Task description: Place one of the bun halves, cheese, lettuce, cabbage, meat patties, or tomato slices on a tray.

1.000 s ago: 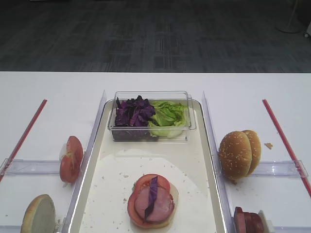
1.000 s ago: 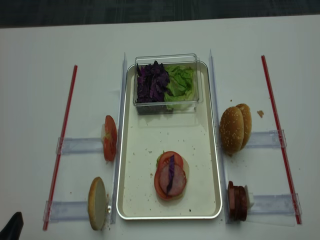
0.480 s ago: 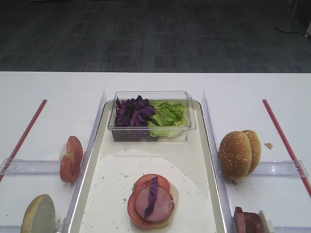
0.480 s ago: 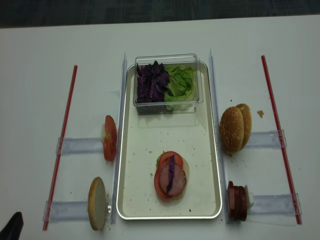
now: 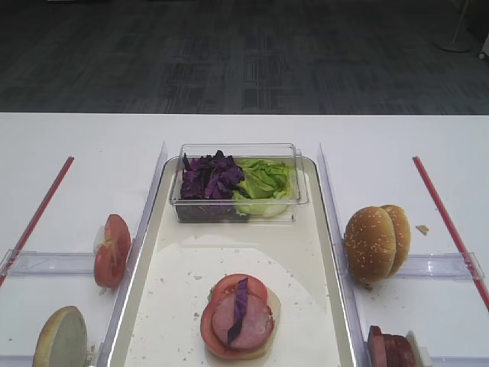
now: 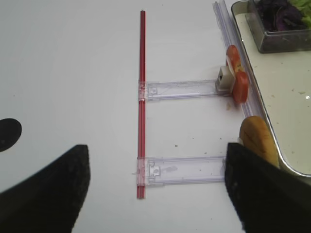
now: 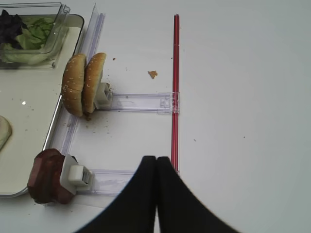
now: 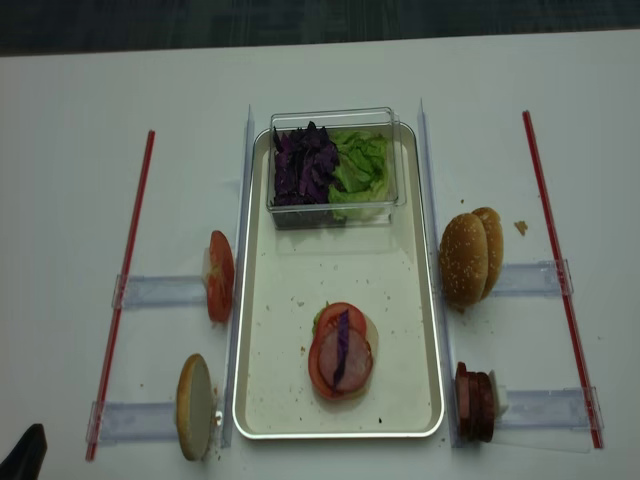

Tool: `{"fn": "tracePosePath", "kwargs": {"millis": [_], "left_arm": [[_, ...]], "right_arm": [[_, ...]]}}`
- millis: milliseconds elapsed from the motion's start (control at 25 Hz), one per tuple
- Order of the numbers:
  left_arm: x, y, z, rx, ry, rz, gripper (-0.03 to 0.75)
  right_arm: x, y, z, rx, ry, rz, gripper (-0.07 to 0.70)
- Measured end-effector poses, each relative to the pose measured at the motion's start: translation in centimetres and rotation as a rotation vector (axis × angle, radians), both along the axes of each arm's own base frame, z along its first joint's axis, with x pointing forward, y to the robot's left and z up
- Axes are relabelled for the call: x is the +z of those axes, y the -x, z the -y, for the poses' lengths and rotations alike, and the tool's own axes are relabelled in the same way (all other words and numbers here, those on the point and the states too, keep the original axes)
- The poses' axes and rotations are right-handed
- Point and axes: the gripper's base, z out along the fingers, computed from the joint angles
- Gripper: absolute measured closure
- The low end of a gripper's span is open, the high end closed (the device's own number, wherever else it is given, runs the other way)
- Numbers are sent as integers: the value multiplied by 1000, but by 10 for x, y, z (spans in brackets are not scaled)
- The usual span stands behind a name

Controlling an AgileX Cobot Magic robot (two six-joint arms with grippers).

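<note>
You see one tray [image 8: 262, 400] in the middle of the white table [image 8: 70, 150], and on its near part there is one stack: a pale bun half at the bottom, two tomato slices, one meat patty, and on top one strip of cabbage [image 8: 342, 345] lying along the patty. At the far end of the tray stands one clear tub [image 8: 335, 117] with a heap of purple shreds on its left side and the lettuce [image 8: 362, 170] on its right side. Left of the tray you can count one group of tomato slices [image 8: 220, 276] standing on edge in a clear holder, how many slices I cannot tell, and nearer to you one bun half [image 8: 194, 406] on edge in a second holder. Right of the tray two bun halves [image 8: 470, 256] stand together on edge, and nearer about three meat patties [image 8: 475, 402] stand in their holder. Two red strips [image 8: 125, 280] lie on the table, one at each outer side. Your left pincer [image 6: 155, 194] hangs above the table left of the tray with its jaws wide apart and nothing between them. Your right pincer [image 7: 156, 189] is over the table right of the patties, its fingers partly open, holding nothing.
</note>
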Motion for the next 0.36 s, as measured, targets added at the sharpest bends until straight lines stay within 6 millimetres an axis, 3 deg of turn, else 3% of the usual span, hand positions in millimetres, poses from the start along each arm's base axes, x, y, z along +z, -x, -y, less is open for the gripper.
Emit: {"fn": "tracePosePath", "kwargs": {"millis": [360], "left_arm": [[0,0,0,0,0,0,188]], "right_arm": [[0,0,0,0,0,0,267]]}}
